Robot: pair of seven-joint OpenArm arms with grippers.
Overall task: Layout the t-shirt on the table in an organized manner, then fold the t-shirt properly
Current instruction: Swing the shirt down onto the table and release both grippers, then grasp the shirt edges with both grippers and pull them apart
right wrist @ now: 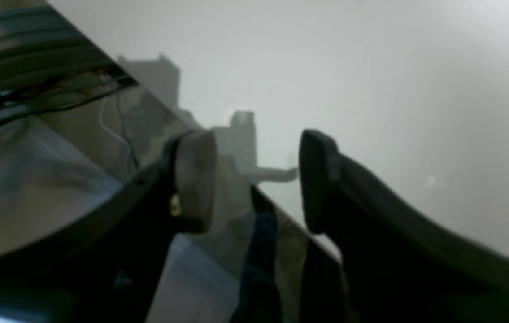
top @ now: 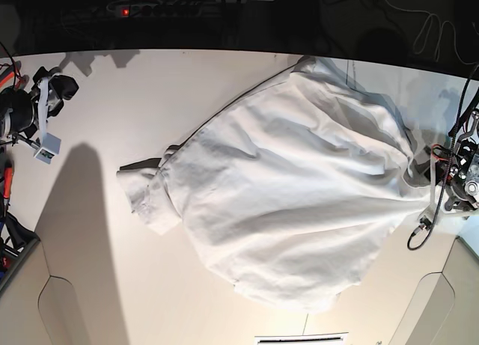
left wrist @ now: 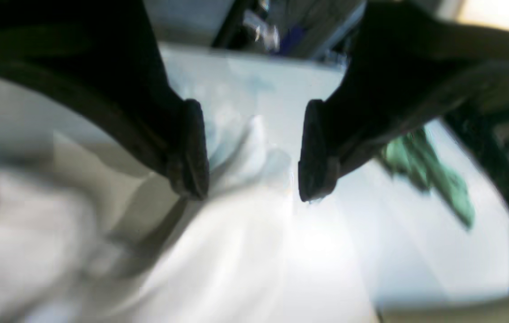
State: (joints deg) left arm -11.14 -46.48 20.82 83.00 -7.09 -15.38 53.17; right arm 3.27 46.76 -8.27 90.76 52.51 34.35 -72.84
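The t-shirt [top: 284,188] lies bunched and wrinkly in the middle of the table [top: 97,285], both the left gripper [left wrist: 253,150] and right gripper [right wrist: 256,181] part open holding nothing, so folding now could trap the wrinkles.

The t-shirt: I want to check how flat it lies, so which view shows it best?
The base view: the whole t-shirt shows, spread but wrinkled on the table. The left wrist view gives only a blurred white fold under its open gripper; the right wrist view shows none clearly.
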